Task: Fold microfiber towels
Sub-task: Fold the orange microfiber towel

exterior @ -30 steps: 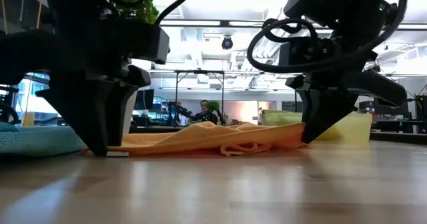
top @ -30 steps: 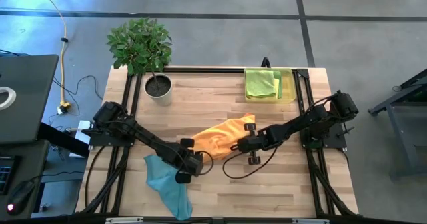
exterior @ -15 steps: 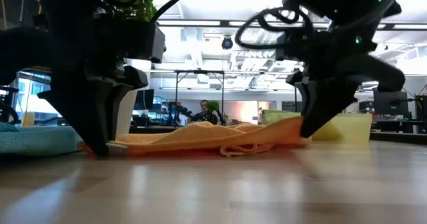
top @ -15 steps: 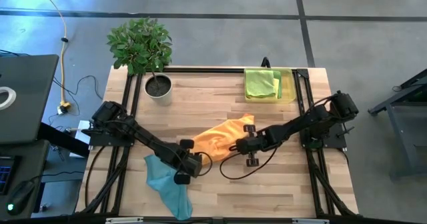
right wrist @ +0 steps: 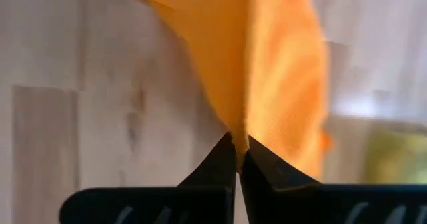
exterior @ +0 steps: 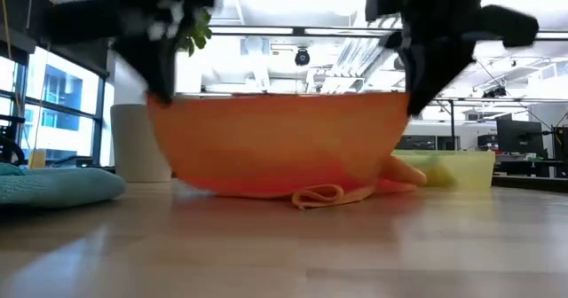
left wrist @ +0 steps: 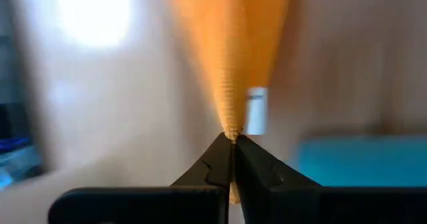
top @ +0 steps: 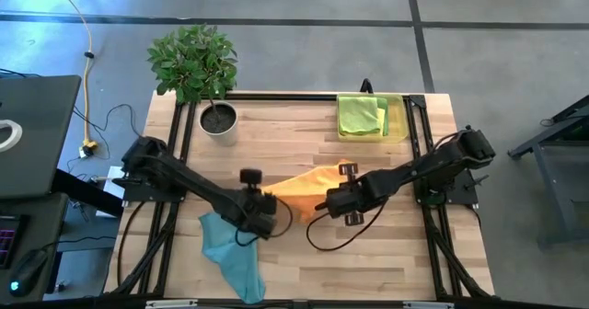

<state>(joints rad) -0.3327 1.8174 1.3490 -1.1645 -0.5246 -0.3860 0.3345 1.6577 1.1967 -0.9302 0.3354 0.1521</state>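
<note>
Both grippers have come up off the table since a second ago, carrying the orange fuzzy microfiber towel [exterior: 275, 143] with them; it lay flat then and now hangs as a curtain in the low view. The left gripper [left wrist: 231, 139] is clenched on one upper corner, and the right gripper [right wrist: 237, 144] is clenched on the other, each pinching only a thin edge of cloth.

Between them the towel sags in a bowed sheet, its lower hem and a loose loop dragging on the wooden table [top: 386, 245], in front of the potted plant [top: 198, 70]. It looks light, limp and a little grippy, so corners are the sensible hold; a shallow pinch could slip if the pull turns uneven.

Both arms reach inward toward the table's middle, wrists roughly level and well apart. Nearer the front edge than the plant lies the crumpled light blue towel [top: 230, 254]; level with the plant, the lime green towels [top: 361, 114] sit in the translucent yellow tray [top: 398, 118].
</note>
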